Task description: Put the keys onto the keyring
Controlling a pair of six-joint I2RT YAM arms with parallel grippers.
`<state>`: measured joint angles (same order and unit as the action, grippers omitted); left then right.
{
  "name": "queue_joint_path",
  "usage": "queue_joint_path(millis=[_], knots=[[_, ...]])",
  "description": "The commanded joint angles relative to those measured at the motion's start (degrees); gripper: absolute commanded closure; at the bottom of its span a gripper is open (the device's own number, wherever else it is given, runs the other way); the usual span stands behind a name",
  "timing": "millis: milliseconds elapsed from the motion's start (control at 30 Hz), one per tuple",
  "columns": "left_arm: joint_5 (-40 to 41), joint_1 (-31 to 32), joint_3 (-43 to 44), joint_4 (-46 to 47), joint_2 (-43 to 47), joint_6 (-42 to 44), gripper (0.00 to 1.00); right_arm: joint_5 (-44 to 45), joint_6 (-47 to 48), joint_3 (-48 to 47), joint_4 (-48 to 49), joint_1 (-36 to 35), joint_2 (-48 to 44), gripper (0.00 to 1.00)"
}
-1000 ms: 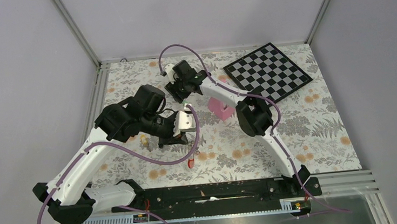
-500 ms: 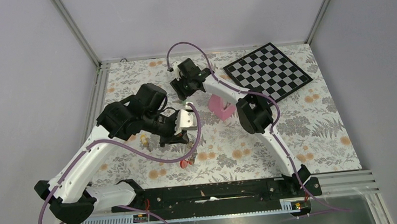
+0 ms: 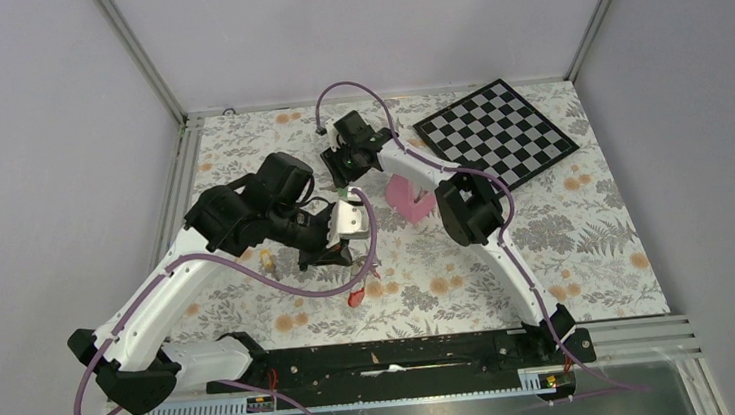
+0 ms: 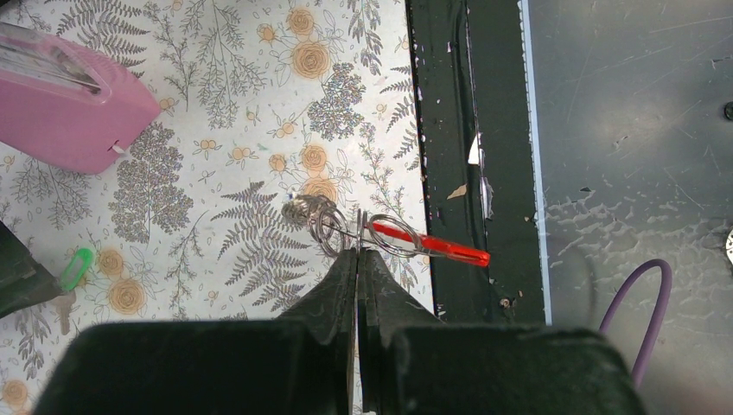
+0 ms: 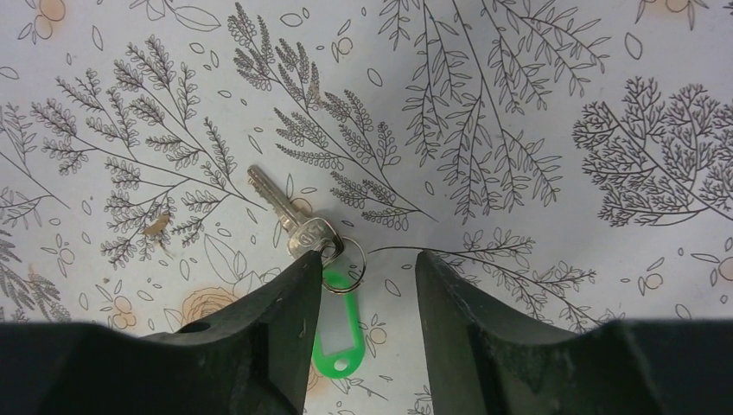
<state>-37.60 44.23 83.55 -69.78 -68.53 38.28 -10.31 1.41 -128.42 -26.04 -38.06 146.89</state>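
Soft, even light all round the pink holder [image 3: 409, 200], which throws only a faint shadow. The floral cloth [image 5: 519, 104] near it shows crisp, without glare.

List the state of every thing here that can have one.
left hand: shut, pinching the keyring.
keyring: held in the left hand.
right hand: open, poised over the green-tagged key, holding nothing.
green-tagged key: lying flat and loose, not on the keyring.
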Motion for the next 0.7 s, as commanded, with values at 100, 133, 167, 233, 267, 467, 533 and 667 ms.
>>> queue_joint_path(millis=[100,133,167,233,267,467,533,667], knots=[[-2.39,0.24,2.56,1.4,0.37,-0.09,1.0,-4.4,-2.81,-0.33,0.04,0.26,-0.62,0.53],[-2.41,0.2,2.57,1.4,0.41,-0.09,1.0,-4.78,-3.2,0.31,0.17,0.23,-1.09,0.53],[-2.39,0.28,2.54,1.44,0.48,-0.13,1.0,-5.2,-3.57,1.1,0.4,0.23,-1.48,0.54],[-2.43,0.31,2.5,1.4,0.5,-0.13,1.0,-5.65,-4.02,2.24,0.71,0.24,-2.22,0.54],[-2.47,0.33,2.55,1.48,0.5,-0.11,1.0,-5.63,-4.04,2.63,0.77,0.2,-2.48,0.54],[-2.56,0.33,2.56,1.41,0.63,-0.2,1.0,-5.37,-4.05,3.3,0.82,0.14,-2.66,0.56],[-2.56,0.33,2.58,1.46,0.67,-0.28,1.0,-5.3,-4.11,3.33,0.73,0.16,-2.61,0.58],[-2.51,0.32,2.36,1.41,0.64,-0.25,1.0,-5.26,-4.22,3.8,0.69,0.18,-3.23,0.61]])
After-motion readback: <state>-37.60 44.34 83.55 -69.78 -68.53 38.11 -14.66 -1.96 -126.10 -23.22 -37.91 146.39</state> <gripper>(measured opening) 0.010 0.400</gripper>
